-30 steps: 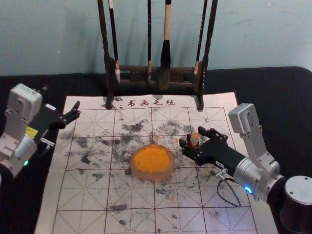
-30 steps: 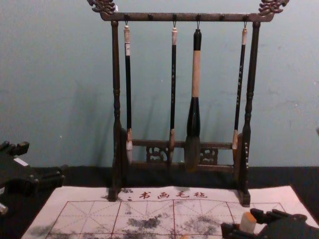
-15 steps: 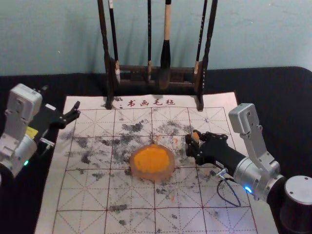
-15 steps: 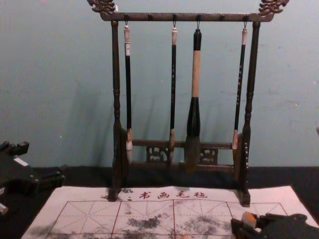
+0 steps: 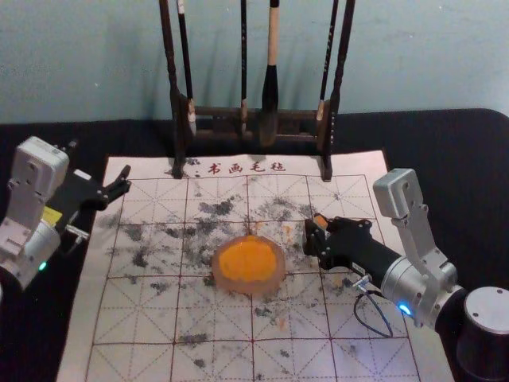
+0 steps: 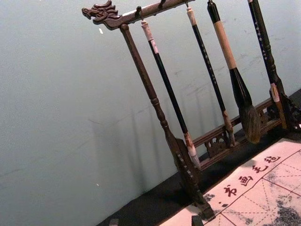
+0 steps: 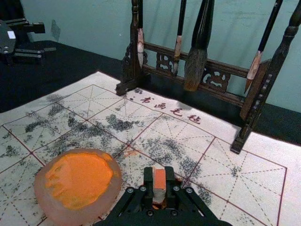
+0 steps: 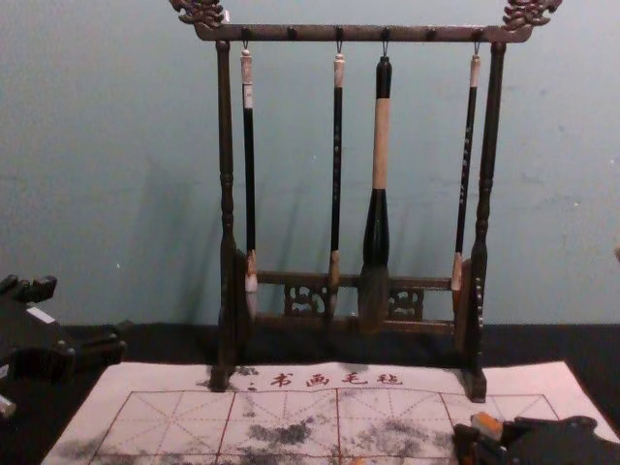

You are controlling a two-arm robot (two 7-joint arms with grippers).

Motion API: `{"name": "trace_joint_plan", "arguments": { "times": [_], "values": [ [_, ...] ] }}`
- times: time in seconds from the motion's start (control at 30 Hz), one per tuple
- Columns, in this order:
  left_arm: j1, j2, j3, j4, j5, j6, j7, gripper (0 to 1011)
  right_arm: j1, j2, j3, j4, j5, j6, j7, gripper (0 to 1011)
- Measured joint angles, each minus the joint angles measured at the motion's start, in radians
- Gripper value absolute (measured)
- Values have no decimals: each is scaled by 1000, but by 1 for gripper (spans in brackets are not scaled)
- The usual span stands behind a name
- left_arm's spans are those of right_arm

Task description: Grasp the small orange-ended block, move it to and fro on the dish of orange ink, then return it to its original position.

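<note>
the small orange-ended block (image 5: 320, 220) was held upright by the right gripper (image 5: 313, 229), whose fingers were closed firmly upon its two sides. it was located over the calligraphy mat (image 5: 215, 318), to the right of the dish of orange ink (image 5: 275, 284) and apart from it; whether the mat was touched could not be told. the left gripper (image 5: 99, 159) was parked at the mat's left side, its fingers spread apart.

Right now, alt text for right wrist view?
Right gripper holds a small orange-ended block beside a dish of orange ink on a gridded mat. A brush rack stands behind; the open left gripper is farther off.
</note>
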Motion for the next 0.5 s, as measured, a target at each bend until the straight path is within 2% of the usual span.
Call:
{"name": "trace_joint_plan", "arguments": {
  "times": [0.23,0.5],
  "values": [
    [0,0,0,0,0,0,0,1001,-5,-8,16,-3,1,-7,17,116],
    [0,0,0,0,0,0,0,1001,-16,-8,56,-55,19,4,53,116]
  ]
}}
